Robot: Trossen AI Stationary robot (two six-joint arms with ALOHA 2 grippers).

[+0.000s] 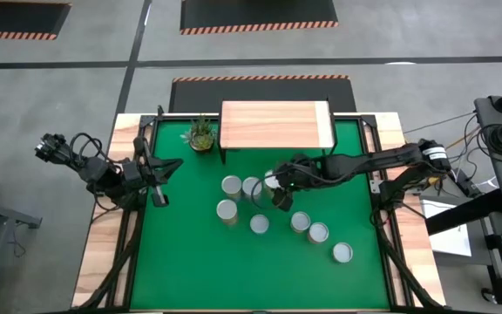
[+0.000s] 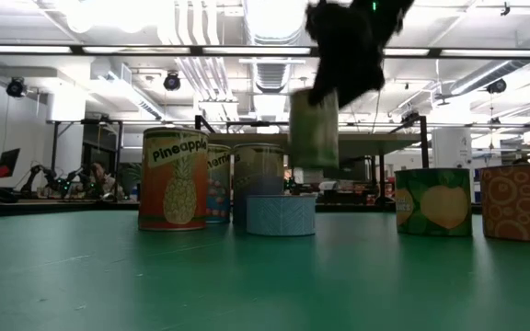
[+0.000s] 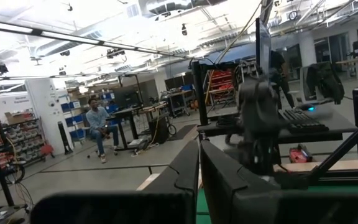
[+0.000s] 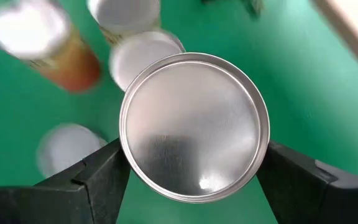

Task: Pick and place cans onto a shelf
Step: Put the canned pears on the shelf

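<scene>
My right gripper point(image 1: 277, 187) is shut on a can with a pale green label point(image 2: 314, 129) and holds it above the green mat point(image 1: 190, 262), near the mat's middle. Several more cans stand on their bases on the mat: a pineapple can point(image 2: 173, 179), a short teal can point(image 2: 281, 213), two beside the held can point(image 1: 231, 185) and others nearer the front point(image 1: 318, 233). The pale wood shelf point(image 1: 277, 125) stands at the mat's far edge. My left gripper point(image 1: 159, 179) waits shut at the mat's left edge. My right gripper pinches the can between its two fingers point(image 4: 101, 177), one on each side of the wall just under the silver top's rim point(image 4: 127, 163). The fingers come slanting down from above and from the table's right. The can hangs about upright, lifted clear of the mat.
A small potted plant point(image 1: 200, 133) stands left of the shelf at the mat's far edge. Black frame rails point(image 1: 375, 187) run along the mat's left and right sides. Open mat lies toward the near edge. A person sits far off in the room point(image 3: 98, 127).
</scene>
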